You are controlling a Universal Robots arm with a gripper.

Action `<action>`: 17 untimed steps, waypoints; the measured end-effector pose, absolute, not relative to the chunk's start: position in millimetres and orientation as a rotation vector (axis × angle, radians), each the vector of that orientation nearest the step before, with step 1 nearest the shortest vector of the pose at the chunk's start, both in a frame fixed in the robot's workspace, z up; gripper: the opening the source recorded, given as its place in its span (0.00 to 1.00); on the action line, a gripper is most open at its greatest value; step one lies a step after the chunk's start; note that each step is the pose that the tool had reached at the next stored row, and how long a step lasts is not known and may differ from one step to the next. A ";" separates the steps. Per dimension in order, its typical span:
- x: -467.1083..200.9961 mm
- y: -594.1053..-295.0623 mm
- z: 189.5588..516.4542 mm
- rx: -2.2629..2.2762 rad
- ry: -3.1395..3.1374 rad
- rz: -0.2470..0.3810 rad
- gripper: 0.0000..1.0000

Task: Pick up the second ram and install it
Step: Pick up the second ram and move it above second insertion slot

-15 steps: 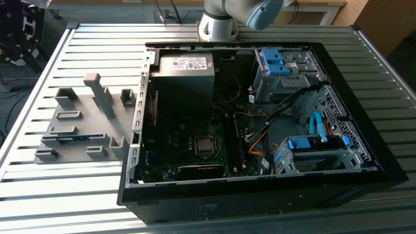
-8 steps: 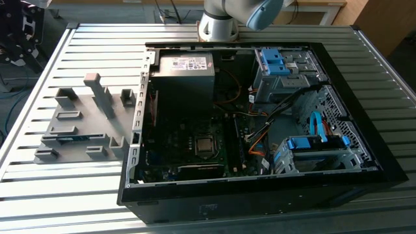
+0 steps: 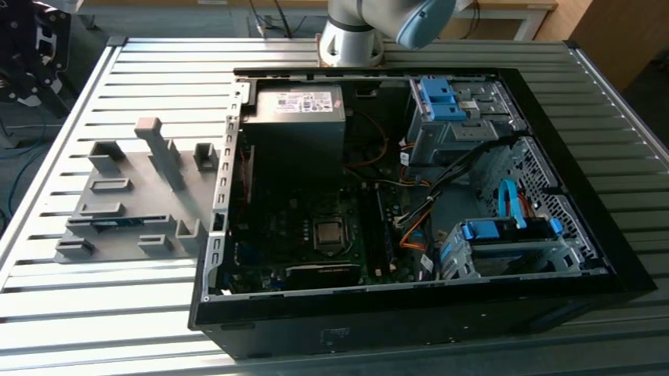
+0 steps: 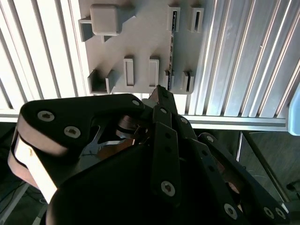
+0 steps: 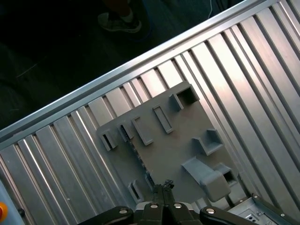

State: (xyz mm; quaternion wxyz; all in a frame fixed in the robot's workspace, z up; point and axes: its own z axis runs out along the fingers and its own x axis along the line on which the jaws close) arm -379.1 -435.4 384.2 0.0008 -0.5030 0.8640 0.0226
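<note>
Below my gripper (image 5: 163, 186), the second ram (image 3: 115, 223) stands edge-on in the grey holder tray (image 5: 173, 140), its lower part sunk out of sight in the slots, its chips and sticker too small to make out. My own finger linkage covers the tray's nearest edge in the second wrist view. The exterior view's top edge cuts off my arm (image 3: 366, 31) just above its base.

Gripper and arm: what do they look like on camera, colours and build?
In the second wrist view the gripper is matte black: flat, rounded link bars joined by silver pins and screws, with a pale band on one side of its body. In the exterior view the arm is a silver-grey tube with a light blue joint cap.
</note>
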 end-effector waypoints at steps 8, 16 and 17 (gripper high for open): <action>-379.2 -435.8 384.0 -1.593 2.705 0.071 0.11; -379.3 -435.9 383.5 -1.628 2.685 0.071 0.11; -379.3 -435.9 383.5 -1.642 2.677 0.071 0.11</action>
